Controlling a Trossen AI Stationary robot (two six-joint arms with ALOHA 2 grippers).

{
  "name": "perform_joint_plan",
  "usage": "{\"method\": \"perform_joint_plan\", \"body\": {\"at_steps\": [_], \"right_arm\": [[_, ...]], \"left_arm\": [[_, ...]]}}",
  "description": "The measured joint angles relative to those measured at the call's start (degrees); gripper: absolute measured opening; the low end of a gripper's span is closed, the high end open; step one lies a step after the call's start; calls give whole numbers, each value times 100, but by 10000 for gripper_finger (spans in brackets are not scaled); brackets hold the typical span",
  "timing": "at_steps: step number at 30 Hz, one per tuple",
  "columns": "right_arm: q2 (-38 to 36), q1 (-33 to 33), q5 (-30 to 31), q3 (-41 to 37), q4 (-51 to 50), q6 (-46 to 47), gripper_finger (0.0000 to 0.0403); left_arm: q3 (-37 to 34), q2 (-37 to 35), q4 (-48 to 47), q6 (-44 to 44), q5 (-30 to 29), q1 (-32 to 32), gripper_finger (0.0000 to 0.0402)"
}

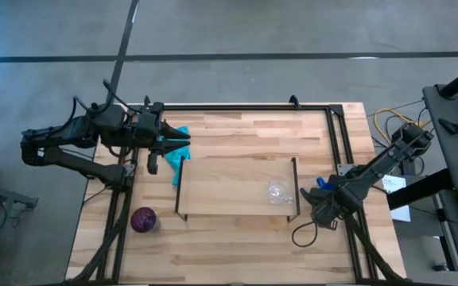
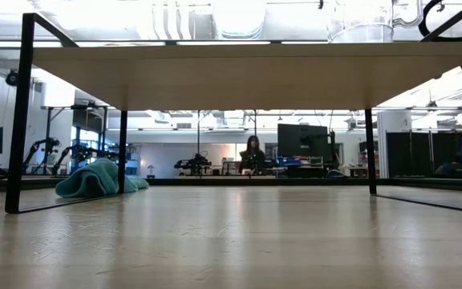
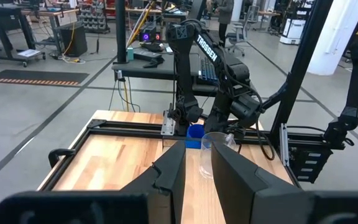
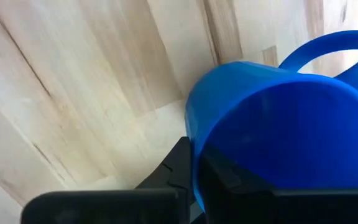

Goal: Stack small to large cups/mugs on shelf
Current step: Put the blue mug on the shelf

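The light-wood shelf (image 1: 229, 187) stands mid-table on black wire legs. The small clear glass cup (image 1: 277, 192) stands upright on the board near its right end, also visible in the left wrist view (image 3: 213, 152) and the low view (image 2: 359, 28). The purple cup (image 1: 143, 220) stands on the tabletop left of the shelf, toward the near edge. My right gripper (image 1: 322, 195) is just off the shelf's right end, shut on the blue mug (image 4: 278, 118). My left gripper (image 3: 196, 171) is open and holds nothing. It hovers beside the teal cloth (image 1: 179, 147) at the shelf's far-left corner. My right gripper holds the blue mug by its rim wall (image 4: 194, 140), on the side away from the handle (image 4: 328, 50). One finger is outside the wall (image 4: 179, 165) and one inside (image 4: 229, 180). I cannot tell whether the mug's base rests on the table.
The table's black frame rails (image 1: 237, 107) run along the far edge and both sides. A black cable loop (image 1: 304, 233) lies near the right arm. The teal cloth (image 2: 95, 178) is bunched on the table beyond the shelf's left leg. A person sits far off in the room (image 2: 253, 152).
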Motion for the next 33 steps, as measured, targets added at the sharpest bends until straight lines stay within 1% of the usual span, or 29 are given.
{"method": "perform_joint_plan", "body": {"at_steps": [4, 8, 15, 18, 22, 27, 33], "right_arm": [[-9, -5, -168, 173, -64, 79, 10], [-9, 0, -200, 696, -360, 267, 10], [-11, 2, -201, 2246, -1660, 878, 9], [-13, 2, -199, 2990, -1876, 1179, 9], [20, -1, -153, 3883, -1854, 1585, 9], [370, 0, -107, 4755, -1817, 1775, 9], [1158, 0, -96, 5925, -1794, 1669, 9]], "left_arm": [[0, -2, 2, 0, 0, 0, 63], [0, -1, 2, 0, 0, -1, 63], [0, 0, 2, -2, -2, 0, 63], [0, -10, 2, -3, -2, 0, 63], [13, -26, 2, -4, -2, 0, 63], [15, -48, -1, -7, -2, 0, 63], [15, -101, -9, -9, -2, -2, 63]]}}
